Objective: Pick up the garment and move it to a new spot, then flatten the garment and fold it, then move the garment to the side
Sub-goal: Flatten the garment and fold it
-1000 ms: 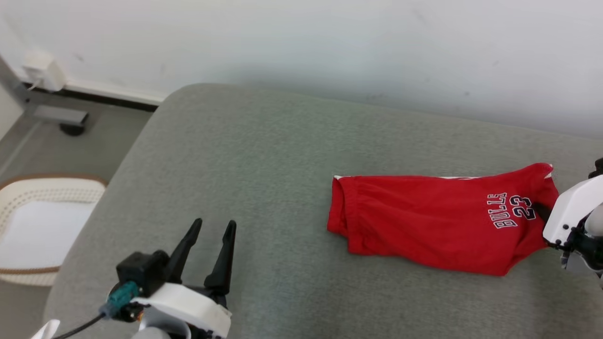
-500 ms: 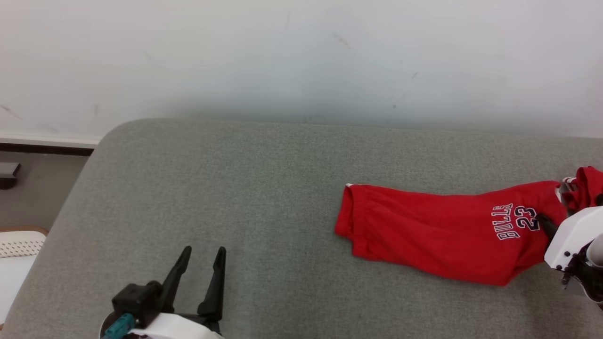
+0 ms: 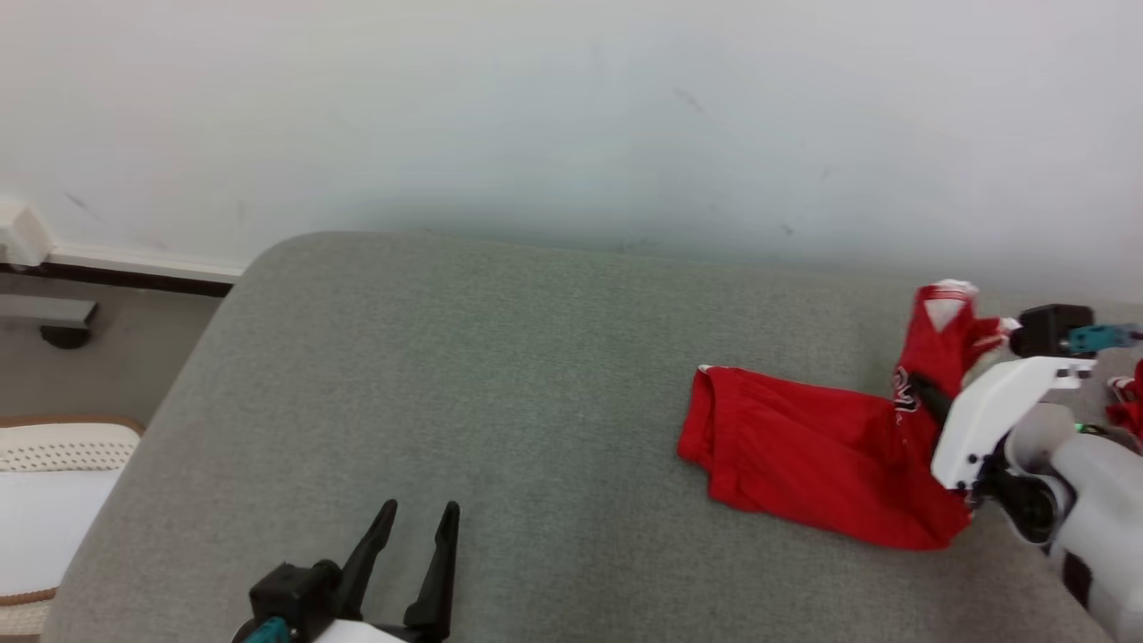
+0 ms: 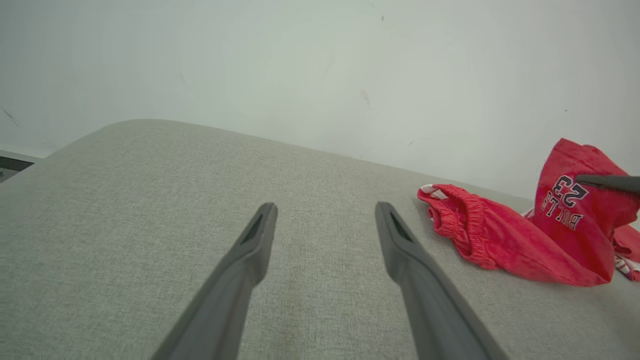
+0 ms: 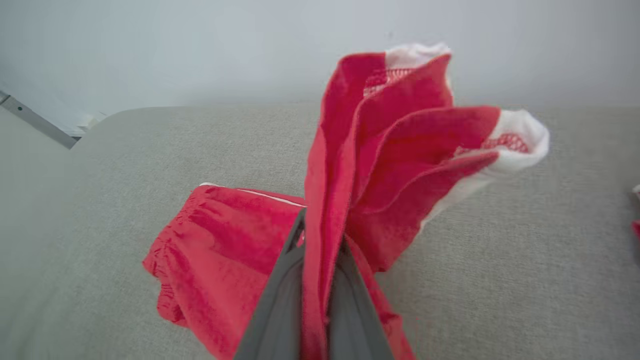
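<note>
We see red shorts [image 3: 804, 455] on the right half of the grey-green cushion [image 3: 491, 357], nearer its far edge than its front. The gathered elastic waistband lies flat on the cushion at the left end. The right end, a leg, is lifted off the surface and stands up in loose folds. Its hem carries white trim with a strip of red mesh. In the left wrist view the raised part shows the print "BULLS 23" in dark letters with a pale outline. The cloth between waistband and raised leg sags in soft creases and rests on the cushion.

Our right gripper [image 5: 322, 230] has its two fingers pinched together on the lifted leg, with red cloth squeezed between them and spilling out above. Our left gripper [image 3: 420, 509] hangs low over the front left of the cushion, well apart from the shorts, its fingers spread wide and holding nothing. Plain cushion lies between it and the waistband.

A pale wall [image 3: 536, 107] rises right behind the cushion. To the left is the floor [image 3: 107, 375] and a white perforated basket [image 3: 54, 446] with a brown rim. At the far right, just beside our right arm, sits a scrap of red-and-white cloth [image 3: 1127, 415]. We cannot tell whether it belongs to the shorts.
</note>
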